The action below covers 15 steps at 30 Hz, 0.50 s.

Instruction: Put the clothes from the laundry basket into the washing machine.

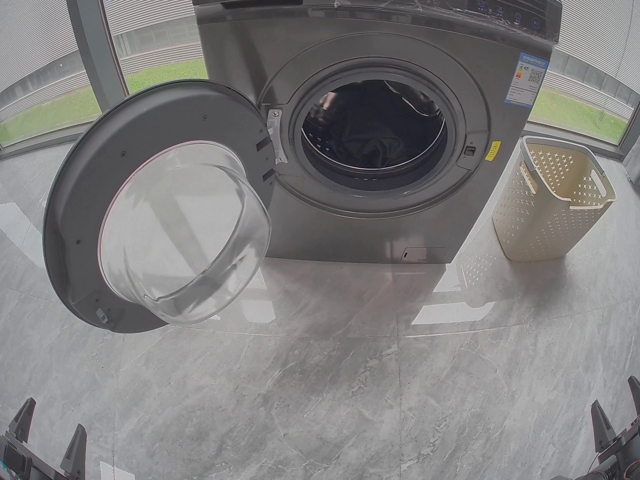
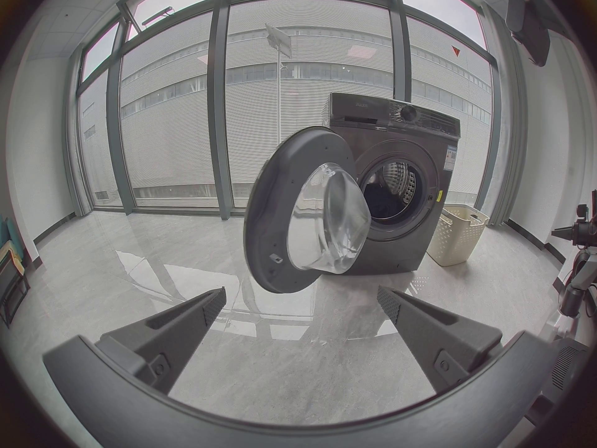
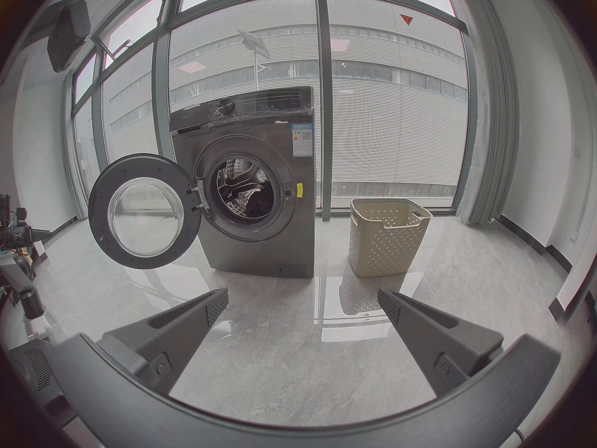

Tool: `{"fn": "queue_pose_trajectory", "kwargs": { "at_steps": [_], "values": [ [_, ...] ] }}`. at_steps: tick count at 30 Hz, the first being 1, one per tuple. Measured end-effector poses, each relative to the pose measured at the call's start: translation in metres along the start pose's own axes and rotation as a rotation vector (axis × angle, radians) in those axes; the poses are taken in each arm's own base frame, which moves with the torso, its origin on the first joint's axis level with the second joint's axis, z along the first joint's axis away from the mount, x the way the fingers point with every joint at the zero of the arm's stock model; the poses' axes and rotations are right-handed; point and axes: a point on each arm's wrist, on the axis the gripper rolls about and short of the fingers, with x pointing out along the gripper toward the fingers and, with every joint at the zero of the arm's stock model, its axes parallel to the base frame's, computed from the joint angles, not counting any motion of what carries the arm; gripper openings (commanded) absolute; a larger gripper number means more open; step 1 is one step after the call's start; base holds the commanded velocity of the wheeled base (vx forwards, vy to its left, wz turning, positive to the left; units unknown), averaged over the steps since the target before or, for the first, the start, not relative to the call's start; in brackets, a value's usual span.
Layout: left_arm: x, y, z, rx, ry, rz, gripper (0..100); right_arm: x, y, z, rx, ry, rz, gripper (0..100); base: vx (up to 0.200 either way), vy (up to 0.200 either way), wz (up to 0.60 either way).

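The grey washing machine (image 1: 373, 135) stands ahead with its round door (image 1: 160, 208) swung wide open to the left. Dark clothes (image 1: 370, 138) lie inside the drum. A cream laundry basket (image 1: 557, 201) stands on the floor to the machine's right, and no clothes show through its open top. My left gripper (image 1: 48, 431) is low at the near left, open and holding nothing. My right gripper (image 1: 620, 411) is low at the near right, also open and holding nothing. Both hang well back from the machine. The right wrist view shows the basket (image 3: 385, 234) beside the machine (image 3: 252, 182).
A glossy grey marble floor (image 1: 347, 381) stretches between me and the machine. Tall glass windows (image 2: 174, 113) with dark frames run behind the machine. The open door (image 2: 298, 213) juts out over the floor at the left.
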Motion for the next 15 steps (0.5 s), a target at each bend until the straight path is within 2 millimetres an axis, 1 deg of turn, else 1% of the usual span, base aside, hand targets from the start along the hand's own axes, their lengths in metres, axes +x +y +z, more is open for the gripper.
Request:
{"fn": "queue_pose_trajectory", "kwargs": {
  "at_steps": [1,10,15],
  "values": [
    [0.0,0.0,0.0001,0.0,-0.001,0.0,100,0.0,0.0,0.0,0.0,0.0,0.0,100,0.0,0.2,0.0],
    [0.0001,0.0,0.0001,0.0,0.0,0.001,100,0.0001,0.0,-0.0001,0.0,0.001,0.0,100,0.0,0.0,0.0],
    [0.0001,0.0001,0.0,-0.01,0.001,0.002,100,0.0001,0.0,0.0,0.0,0.001,0.001,100,0.2,0.0,0.0]
  ]
}}
